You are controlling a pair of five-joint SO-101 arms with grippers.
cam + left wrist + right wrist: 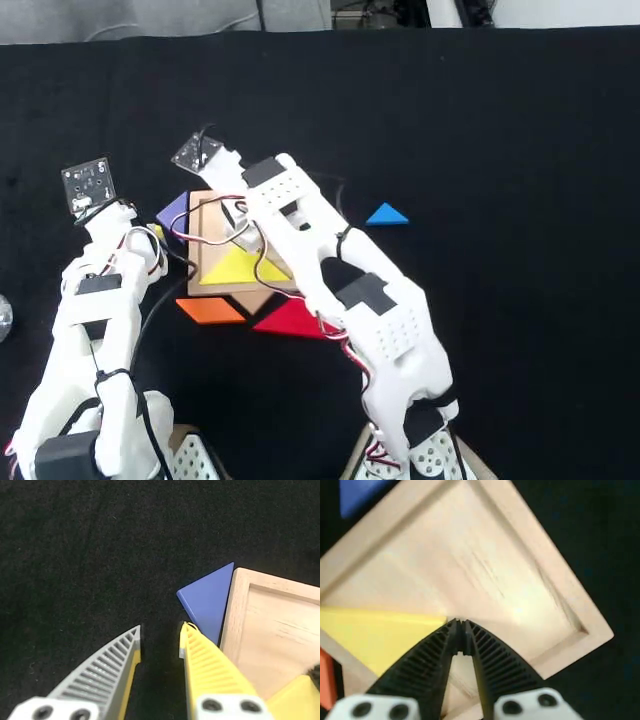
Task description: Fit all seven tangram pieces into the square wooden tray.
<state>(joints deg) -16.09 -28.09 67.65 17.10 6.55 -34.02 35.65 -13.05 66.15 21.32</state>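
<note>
- Right gripper (459, 628) sits over the square wooden tray (208, 240), black fingertips pressed together with nothing between them. They hang right at the edge of the yellow triangle (238, 268).
- That yellow triangle lies flat inside the tray against one side, and the tray floor beside it is bare wood.
- Left gripper (161, 631) is outside the tray above the black cloth (500, 130), its grey and yellow fingers spread apart on nothing.
- Just off its yellow finger, a blue-violet triangle (207, 602) lies on the cloth, one edge against the tray's outer wall.
- Along the tray's near edge, still outside: an orange piece (210, 310) and a red triangle (292, 318), side by side.
- A small blue triangle (387, 214) lies alone on the cloth, well apart from the tray.
</note>
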